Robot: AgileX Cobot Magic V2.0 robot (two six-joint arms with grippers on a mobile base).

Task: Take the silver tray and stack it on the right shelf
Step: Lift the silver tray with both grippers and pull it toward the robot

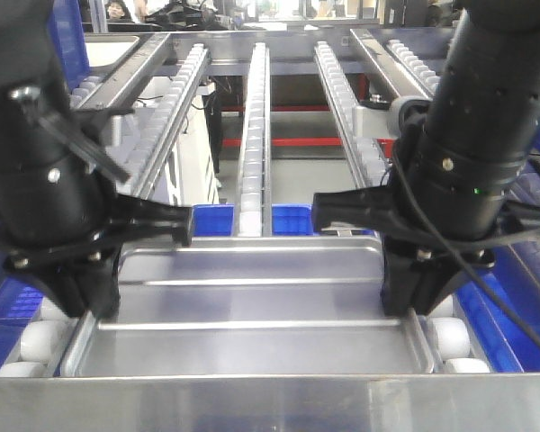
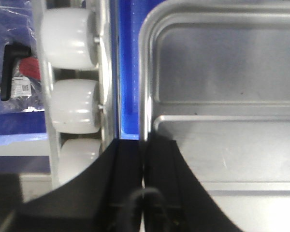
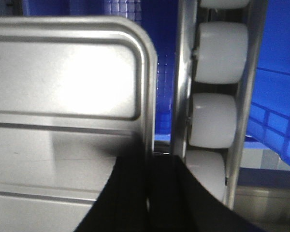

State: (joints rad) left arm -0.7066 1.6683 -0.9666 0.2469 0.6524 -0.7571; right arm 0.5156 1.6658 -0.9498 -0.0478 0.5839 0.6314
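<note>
The silver tray (image 1: 252, 301) lies flat on the white rollers (image 1: 450, 337) of the shelf in front of me, just behind its brushed steel front bar (image 1: 270, 405). My left gripper (image 1: 97, 301) is shut on the tray's left rim. The left wrist view shows the black fingers (image 2: 128, 164) pinching that rim (image 2: 146, 96) from both sides. My right gripper (image 1: 405, 297) is shut on the right rim. In the right wrist view the jaws straddle the rim (image 3: 147, 87) next to a roller rail (image 3: 212, 121). The tray (image 3: 63, 82) is empty and shows its two raised ridges.
Sloping roller rails (image 1: 254, 135) run away behind the tray. Blue plastic bins (image 1: 211, 219) sit just past its far edge, with more blue bins at the left (image 1: 9, 306) and right (image 1: 495, 310). A bagged black handle (image 2: 9, 67) lies left of the left rail.
</note>
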